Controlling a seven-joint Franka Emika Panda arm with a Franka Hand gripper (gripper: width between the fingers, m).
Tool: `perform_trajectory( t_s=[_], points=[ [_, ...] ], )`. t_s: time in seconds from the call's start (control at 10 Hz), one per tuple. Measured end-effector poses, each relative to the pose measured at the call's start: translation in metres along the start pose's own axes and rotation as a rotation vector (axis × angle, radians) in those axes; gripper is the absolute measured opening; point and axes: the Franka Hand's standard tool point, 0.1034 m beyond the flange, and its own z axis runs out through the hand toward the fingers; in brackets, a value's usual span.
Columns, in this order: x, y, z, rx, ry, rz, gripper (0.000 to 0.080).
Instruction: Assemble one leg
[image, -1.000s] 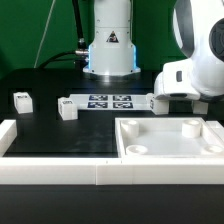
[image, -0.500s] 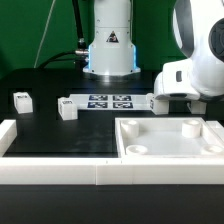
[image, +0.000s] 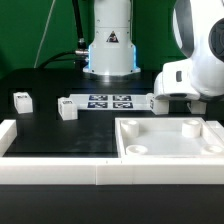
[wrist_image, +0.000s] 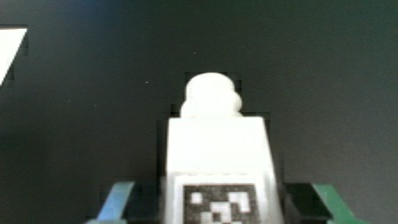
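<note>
In the exterior view, 2 loose legs are counted on the black worktop (image: 60, 135), toward its edge on the exterior view's left. The outer leg (image: 22, 99) lies nearer that edge and the inner leg (image: 67, 108) further in. They are apart from each other, and each has dark marking on its top.

A 3rd small tagged block (image: 144, 100) is seen just beside the end of the marker board (image: 110, 101) on the exterior view's right, close against the arm (image: 190, 75). Whether this block is gripped cannot be told from this view.

Also counted in the exterior view:
- 1 marker board, placed toward the far edge in front of the robot base (image: 108, 45).
- 1 large white panel (image: 170, 140) with round corner holes, located at the near corner on the exterior view's right.
- 1 raised white rail (image: 55, 172), which runs along the near edge and turns up the edge on the exterior view's left.

The fingertips are hidden in the exterior view by the wrist housing.

Only the wrist view shows the grip. 1 leg (wrist_image: 217, 150) is pinched by the hand (wrist_image: 217, 205) between 2 fingers (wrist_image: 121, 203), 1 at each side of its tagged end. The rounded peg end is pointed away from the camera, over bare worktop. A white sliver (wrist_image: 9, 50) is cut off at the picture border and cannot be identified.
</note>
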Motion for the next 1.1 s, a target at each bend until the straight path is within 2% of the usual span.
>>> perform_trajectory(
  t_s=[0.1,0.3,0.4,0.5,0.9,1.0,1.1],
  points=[
    [-0.008,0.005,-0.010,0.000,-0.019,-0.001,0.0287],
    [-0.022,0.009,-0.042,0.015,0.013,0.003,0.0287],
    [-0.028,0.009,-0.050,0.014,0.017,0.000,0.0287],
    [-0.022,0.008,-0.048,0.018,0.044,0.000,0.0287],
    [-0.015,0.007,-0.060,0.035,0.447,-0.018,0.0287],
    [-0.015,0.021,-0.065,0.014,0.517,-0.058,0.0287],
    [-0.019,0.036,-0.078,0.008,0.591,-0.078,0.0287]
  ],
)
